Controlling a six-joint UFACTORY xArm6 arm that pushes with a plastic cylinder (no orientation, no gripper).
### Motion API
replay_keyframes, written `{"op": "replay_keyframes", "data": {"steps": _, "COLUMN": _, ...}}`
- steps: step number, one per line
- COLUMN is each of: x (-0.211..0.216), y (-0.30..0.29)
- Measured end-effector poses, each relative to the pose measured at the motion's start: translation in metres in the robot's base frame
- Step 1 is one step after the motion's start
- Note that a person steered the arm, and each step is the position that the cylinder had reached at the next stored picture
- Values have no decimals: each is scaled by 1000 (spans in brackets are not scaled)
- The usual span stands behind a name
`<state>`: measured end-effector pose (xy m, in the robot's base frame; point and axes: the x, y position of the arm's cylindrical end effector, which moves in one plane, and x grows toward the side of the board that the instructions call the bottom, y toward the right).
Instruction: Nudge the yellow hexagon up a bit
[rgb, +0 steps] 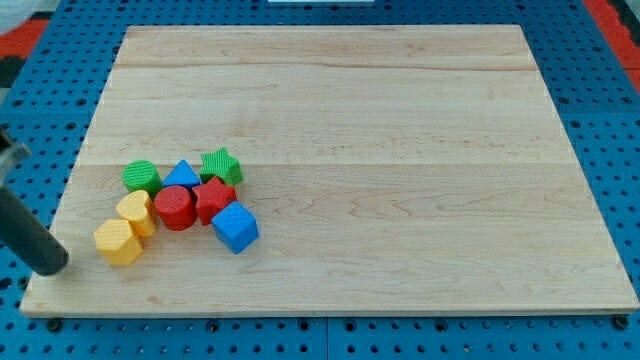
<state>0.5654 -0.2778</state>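
Note:
The yellow hexagon (118, 242) lies near the board's lower left, at the lower-left end of a cluster of blocks. A second yellow block (136, 212) touches it on its upper right. My tip (52, 264) is at the end of the dark rod coming in from the view's left edge. The tip rests near the board's left edge, left of and slightly below the yellow hexagon, with a gap between them.
The cluster also holds a green round block (142, 177), a blue triangle (182, 175), a green star (221, 165), a red cylinder (175, 207), a red star (213, 199) and a blue cube (235, 227). The wooden board (400, 120) lies on a blue pegboard.

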Motion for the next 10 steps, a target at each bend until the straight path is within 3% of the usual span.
{"op": "replay_keyframes", "data": {"steps": 2, "x": -6, "y": 91}}
{"op": "replay_keyframes", "data": {"steps": 3, "x": -3, "y": 93}}
{"op": "replay_keyframes", "data": {"steps": 4, "x": 46, "y": 95}}
{"op": "replay_keyframes", "data": {"steps": 5, "x": 45, "y": 131}}
{"op": "replay_keyframes", "data": {"steps": 6, "x": 11, "y": 146}}
{"op": "replay_keyframes", "data": {"steps": 8, "x": 25, "y": 148}}
{"op": "replay_keyframes", "data": {"steps": 9, "x": 38, "y": 122}}
{"op": "replay_keyframes", "data": {"steps": 10, "x": 20, "y": 110}}
